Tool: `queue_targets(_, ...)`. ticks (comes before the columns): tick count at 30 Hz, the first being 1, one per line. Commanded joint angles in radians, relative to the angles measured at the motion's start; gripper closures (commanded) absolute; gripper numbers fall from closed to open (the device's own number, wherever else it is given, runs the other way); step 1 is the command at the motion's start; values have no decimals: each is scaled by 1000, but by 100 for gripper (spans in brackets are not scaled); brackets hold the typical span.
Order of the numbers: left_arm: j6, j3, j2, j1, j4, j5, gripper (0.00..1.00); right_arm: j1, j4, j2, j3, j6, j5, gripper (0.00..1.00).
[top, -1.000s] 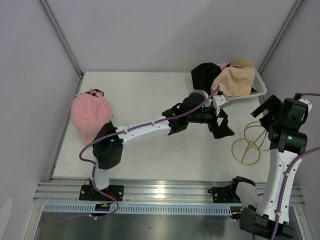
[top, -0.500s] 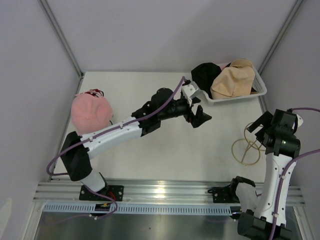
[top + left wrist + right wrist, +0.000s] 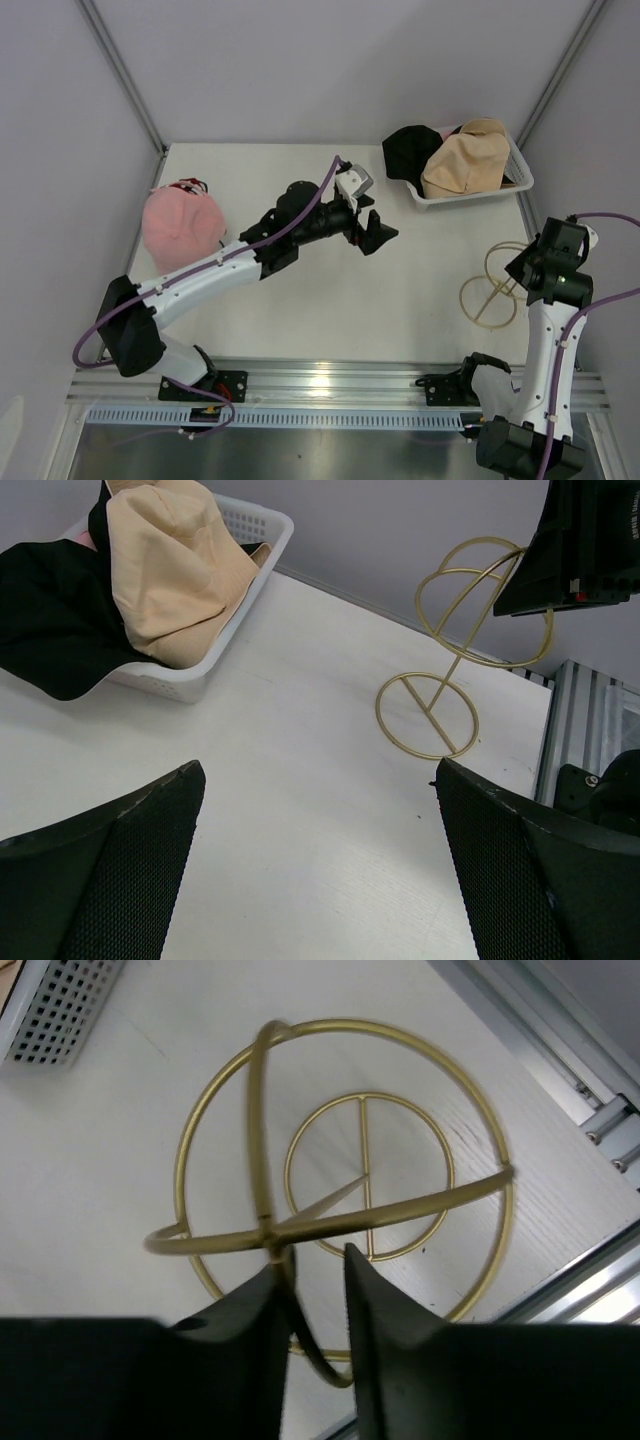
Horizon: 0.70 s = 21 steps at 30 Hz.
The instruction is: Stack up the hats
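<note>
left end effector (image 3: 372, 232): open wide, holding nothing, hanging over the middle of the desk (image 3: 300, 310) between the hats on either side
right end effector (image 3: 315, 1305): narrowed about the top hoop of the gold wire stand (image 3: 268, 1226), one finger (image 3: 240, 1360) against the wire, a gap showing beside it (clamped or merely closing round it: cannot tell)
pink cap (image 3: 180, 228): crown up at the desk's left edge, far from the other hats
red cap (image 3: 188, 185): only a sliver showing behind the pink cap, touching it
tan hat (image 3: 465, 160): piled high in the white mesh basket (image 3: 522, 172) at the far-right corner
black hat (image 3: 410, 148): in the same basket, just left of the tan hat, draped over the left rim
in the way: left arm (image 3: 230, 265) stretched slantwise from the near-left corner, lying across the line from the pink cap to the basket; stand upright on its round base near the right edge, nearer than the basket and apart from it
edges: metal rail (image 3: 330, 385) along the near side; grey walls (image 3: 60, 150) close on the left, right and far sides; basket right against the right-hand edge
open room: bare desk between the arm and the rail, and in the far-left quarter
</note>
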Motion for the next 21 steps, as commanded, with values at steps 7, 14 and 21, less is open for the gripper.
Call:
queue_targets(7, 7, -19, -88, 26, 13, -52, 1, 32, 58, -16, -19, 16, -110, 95)
queue_targets(14, 1, -17, -166, 43, -71, -193, 0, 309, 178, 34, -33, 117, -78, 97)
queue_targets(21, -223, -5, -240, 242, -289, -359, 1, 687, 382, 253, 43, 142, -32, 97)
